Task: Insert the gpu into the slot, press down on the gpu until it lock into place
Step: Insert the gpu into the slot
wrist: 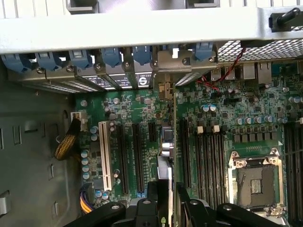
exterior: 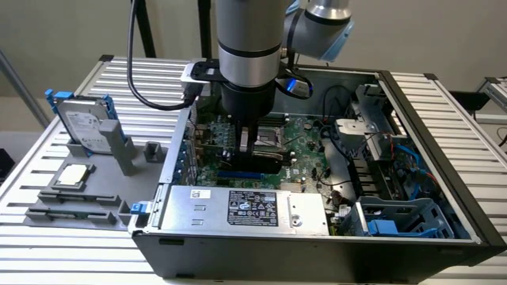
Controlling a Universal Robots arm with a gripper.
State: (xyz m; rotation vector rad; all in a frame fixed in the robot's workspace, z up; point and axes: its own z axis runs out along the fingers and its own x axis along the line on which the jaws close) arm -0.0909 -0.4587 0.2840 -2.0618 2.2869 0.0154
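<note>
The gpu point(exterior: 265, 161) is a thin black card standing on edge over the green motherboard point(exterior: 305, 155), inside the open computer case. My gripper point(exterior: 255, 149) reaches straight down and is shut on the card's upper edge. In the wrist view the gpu point(wrist: 165, 142) is edge-on, between the two black fingers point(wrist: 151, 201), with my gripper point(wrist: 166, 193) closed around it. Its metal bracket end point(wrist: 165, 89) sits at the case's rear openings. The blue slot point(exterior: 240, 175) shows as a bright strip just under the card's lower edge; I cannot tell whether the card is fully seated.
A silver labelled power-supply box point(exterior: 246, 208) lies at the case's near side, close to the card. Black slots point(wrist: 130, 156) and a white slot point(wrist: 105, 158) run parallel beside the card, with memory slots point(wrist: 208, 156) and the CPU socket point(wrist: 255, 177) on the other side. A hard drive point(exterior: 83, 124) stands outside the case.
</note>
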